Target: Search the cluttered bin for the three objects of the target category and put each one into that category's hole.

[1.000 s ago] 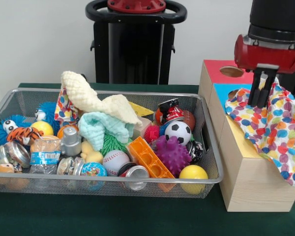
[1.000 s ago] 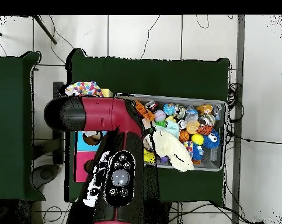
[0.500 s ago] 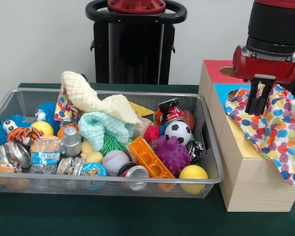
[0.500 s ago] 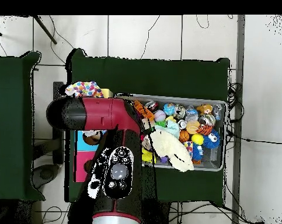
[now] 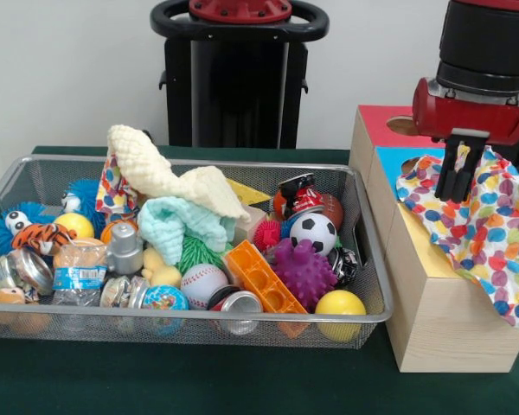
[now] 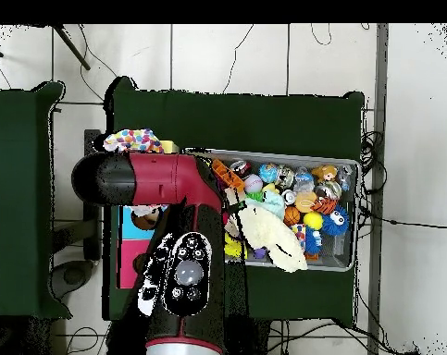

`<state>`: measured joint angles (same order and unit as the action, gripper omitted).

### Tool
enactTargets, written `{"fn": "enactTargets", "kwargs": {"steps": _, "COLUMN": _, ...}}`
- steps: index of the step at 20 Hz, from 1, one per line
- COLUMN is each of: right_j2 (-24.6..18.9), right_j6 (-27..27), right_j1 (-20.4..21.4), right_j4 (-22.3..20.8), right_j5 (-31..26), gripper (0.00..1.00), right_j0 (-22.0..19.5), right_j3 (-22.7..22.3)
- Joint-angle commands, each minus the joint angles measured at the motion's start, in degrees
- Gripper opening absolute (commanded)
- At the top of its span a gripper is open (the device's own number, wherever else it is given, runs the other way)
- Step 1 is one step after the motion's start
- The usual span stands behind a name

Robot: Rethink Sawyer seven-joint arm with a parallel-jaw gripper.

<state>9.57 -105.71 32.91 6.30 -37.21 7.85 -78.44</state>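
In the front view, the wide, shallow silver wire-mesh basket (image 5: 35, 181) fills the left and middle of the dark green table (image 5: 190, 380). At its left end lie a blue spiky ball with a face (image 5: 16, 226), a striped tiger toy (image 5: 41, 235) and a crushed clear plastic bottle (image 5: 78, 272). Further right, a cream knitted cloth (image 5: 156, 173) is heaped over the pile, and from under its left edge, at the far side of the basket, shows a thin white cloth printed with coloured spots (image 5: 111, 192). Just below lies a mint-green fluffy cloth (image 5: 182, 223). Near the front rim sit a baseball (image 5: 203, 284) and an orange plastic block (image 5: 263, 278); to the right are a purple spiky ball (image 5: 304, 272), a small soccer ball (image 5: 314, 232) and a yellow ball (image 5: 340, 307).

Just beside the basket's right end stands a row of pale wooden boxes: the red-faced one (image 5: 376, 121) farthest, then a blue-faced one (image 5: 396, 160), then the nearest, the yellow-faced box (image 5: 437, 324). A second spotted white cloth (image 5: 484, 233) is draped over the yellow box's top, hanging down its right side and hiding the hole. The red and black arm's gripper (image 5: 456, 177) comes down from above with its dark fingers close together, pinched on the top of this cloth.

In the overhead view, the arm (image 6: 171, 231) covers the boxes, and the spotted cloth (image 6: 132, 140) shows past its end, left of the basket (image 6: 352, 217).
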Motion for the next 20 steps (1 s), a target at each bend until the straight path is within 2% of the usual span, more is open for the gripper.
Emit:
{"fn": "enactTargets", "kwargs": {"steps": 1, "right_j2": -4.1, "right_j6": -7.5, "right_j1": 0.2, "right_j4": 1.0, "right_j5": -2.7, "gripper": 0.0, "right_j0": -0.3, "right_j3": 0.9}}
{"fn": "enactTargets", "kwargs": {"steps": 12, "right_j2": -3.9, "right_j6": -10.6, "right_j1": -2.2, "right_j4": 1.3, "right_j5": 2.5, "gripper": 0.0, "right_j0": 2.1, "right_j3": -0.6}}
{"fn": "enactTargets", "kwargs": {"steps": 20, "right_j2": -3.8, "right_j6": -10.1, "right_j1": -3.9, "right_j4": 0.7, "right_j5": 5.7, "gripper": 0.0, "right_j0": 2.1, "right_j3": -1.7}}
